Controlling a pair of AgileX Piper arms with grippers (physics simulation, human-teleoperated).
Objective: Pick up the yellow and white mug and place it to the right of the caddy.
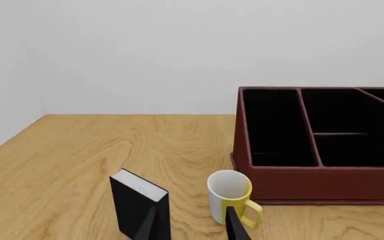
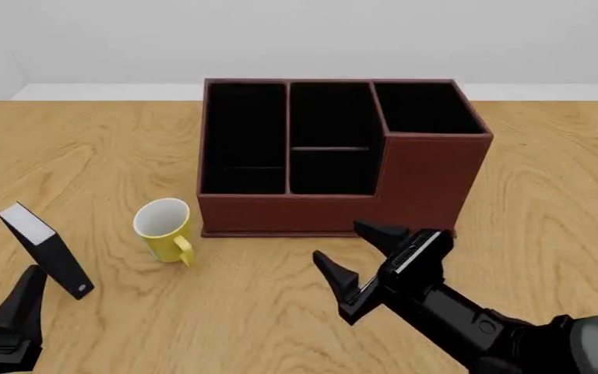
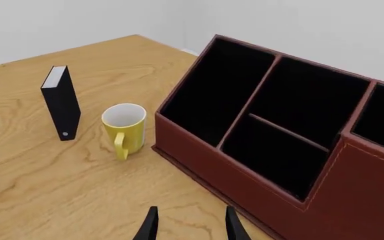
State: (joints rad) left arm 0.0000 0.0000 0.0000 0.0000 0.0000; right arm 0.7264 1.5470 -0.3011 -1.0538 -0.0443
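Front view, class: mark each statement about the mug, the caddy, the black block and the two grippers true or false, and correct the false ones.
1. The yellow and white mug stands upright on the table. True.
2. The mug sits inside the caddy. False: it stands outside, at the caddy's front left corner.
3. The right gripper holds the mug. False: it is open and empty, in front of the caddy.
4. The black block stands left of the mug. True.
5. The left gripper grips the block. False: it holds nothing.

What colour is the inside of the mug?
White inside the mug, yellow outside and on the handle; the right wrist view shows it best.
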